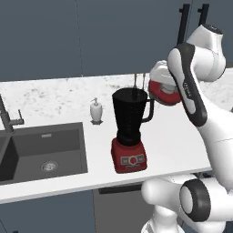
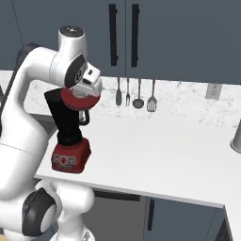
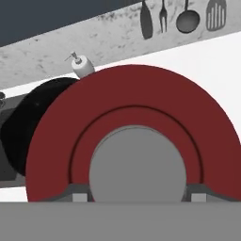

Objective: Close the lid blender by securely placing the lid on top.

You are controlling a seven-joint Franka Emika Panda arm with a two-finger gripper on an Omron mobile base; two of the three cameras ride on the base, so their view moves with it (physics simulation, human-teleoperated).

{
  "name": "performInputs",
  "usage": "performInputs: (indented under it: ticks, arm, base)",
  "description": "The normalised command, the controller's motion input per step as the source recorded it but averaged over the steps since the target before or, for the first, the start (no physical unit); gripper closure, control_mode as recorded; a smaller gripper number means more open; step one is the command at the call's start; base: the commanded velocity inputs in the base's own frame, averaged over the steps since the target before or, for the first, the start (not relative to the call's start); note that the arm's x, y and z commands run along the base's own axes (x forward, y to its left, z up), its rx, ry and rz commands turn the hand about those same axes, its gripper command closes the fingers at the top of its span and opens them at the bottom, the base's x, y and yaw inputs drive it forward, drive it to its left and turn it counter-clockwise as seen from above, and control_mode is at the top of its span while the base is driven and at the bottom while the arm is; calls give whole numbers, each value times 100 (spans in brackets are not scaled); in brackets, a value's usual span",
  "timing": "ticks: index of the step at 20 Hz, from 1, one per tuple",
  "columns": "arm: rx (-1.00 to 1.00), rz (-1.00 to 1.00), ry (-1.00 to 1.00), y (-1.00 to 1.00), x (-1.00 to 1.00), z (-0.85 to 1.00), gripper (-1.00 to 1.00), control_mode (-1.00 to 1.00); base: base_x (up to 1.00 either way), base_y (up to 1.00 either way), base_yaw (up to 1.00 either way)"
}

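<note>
The blender (image 1: 131,119) is a black tapered jar with a side handle on a red base (image 1: 129,157), standing on the white counter right of the sink. Its rim is uncovered. My gripper (image 1: 164,88) hangs just right of the jar's rim and slightly above it, shut on the lid (image 1: 163,94), a red disc that is tilted. In the right base view the lid (image 2: 80,100) overlaps the jar (image 2: 63,118) near its top. In the hand view the fingertips (image 3: 77,193) flank the grey knob (image 3: 137,164) of the lid (image 3: 132,94), with the jar's dark mouth (image 3: 28,127) off to the left.
A white soap dispenser (image 1: 96,110) stands left of the blender, beside the dark sink (image 1: 41,150) and its faucet (image 1: 10,119). Utensils (image 2: 136,96) hang on the back wall. A grey object (image 2: 236,139) sits at the counter's far right. Open counter lies right of the blender.
</note>
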Motion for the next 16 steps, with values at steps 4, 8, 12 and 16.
performInputs:
  ticks: [4,8,12,16]
  arm:
    - [0,10,0,67,52,6,100,-100]
    - [0,3,0,50,70,0,100,-100]
    - [-4,0,0,23,49,0,100,-100]
    - [-4,0,0,19,33,0,100,-100]
  base:
    - [0,0,0]
    - [0,0,0]
    - [0,0,0]
    - [0,0,0]
